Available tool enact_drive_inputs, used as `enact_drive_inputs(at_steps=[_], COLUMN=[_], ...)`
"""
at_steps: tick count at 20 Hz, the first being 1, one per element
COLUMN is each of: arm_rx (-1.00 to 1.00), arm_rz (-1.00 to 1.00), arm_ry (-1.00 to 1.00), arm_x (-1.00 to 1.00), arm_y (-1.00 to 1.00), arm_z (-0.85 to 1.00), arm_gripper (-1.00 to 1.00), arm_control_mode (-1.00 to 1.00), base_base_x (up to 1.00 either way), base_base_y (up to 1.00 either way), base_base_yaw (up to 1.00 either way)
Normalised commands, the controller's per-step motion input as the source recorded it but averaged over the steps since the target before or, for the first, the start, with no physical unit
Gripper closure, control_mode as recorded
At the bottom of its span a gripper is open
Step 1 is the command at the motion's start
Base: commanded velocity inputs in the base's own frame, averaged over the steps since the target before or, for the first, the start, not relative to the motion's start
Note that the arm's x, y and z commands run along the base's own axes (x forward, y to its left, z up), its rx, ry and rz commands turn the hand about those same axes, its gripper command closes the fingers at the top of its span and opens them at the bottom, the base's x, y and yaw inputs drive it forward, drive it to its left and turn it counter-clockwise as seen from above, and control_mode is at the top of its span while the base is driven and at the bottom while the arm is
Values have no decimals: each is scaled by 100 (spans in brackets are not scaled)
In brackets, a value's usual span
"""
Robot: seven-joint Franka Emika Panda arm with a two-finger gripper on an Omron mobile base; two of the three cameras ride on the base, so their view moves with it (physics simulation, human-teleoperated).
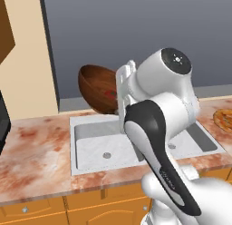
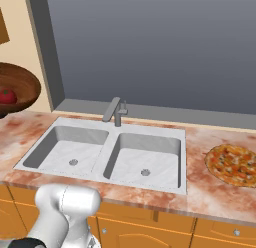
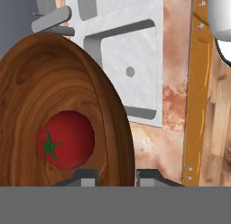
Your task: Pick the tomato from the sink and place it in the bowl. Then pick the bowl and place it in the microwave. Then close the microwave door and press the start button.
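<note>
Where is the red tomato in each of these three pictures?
Left base view: tomato inside the raised bowl, upper middle.
Right base view: at the far left edge, in the bowl.
Hand view: lower left, in the bowl.
Shared landmark: the sink.

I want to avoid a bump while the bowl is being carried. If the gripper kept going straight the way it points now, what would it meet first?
The gripper is clamped on the bowl rim; beyond it lies the sink edge and counter, though depth is unclear.
</note>
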Motion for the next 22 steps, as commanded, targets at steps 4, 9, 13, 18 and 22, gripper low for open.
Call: enact_drive_inputs(at_steps=[4, 9, 13, 18, 22], arm_rx=[-2, -11, -16, -16, -7], arm_rz=[1, 29, 24, -5, -4], arm_ry=[-1, 0, 0, -10, -13], arm_x=[-82, -57, -24, 0, 0], arm_y=[-69, -81, -75, -10, 0], arm_z=[19, 28, 42, 12, 0], arm_gripper=[100, 100, 100, 100, 100], arm_control_mode=[-100, -100, -100, -100, -100], base_base_x=[0, 0, 0, 0, 0], base_base_y=[0, 0, 0, 0, 0], base_base_yaw=[0, 0, 0, 0, 0])
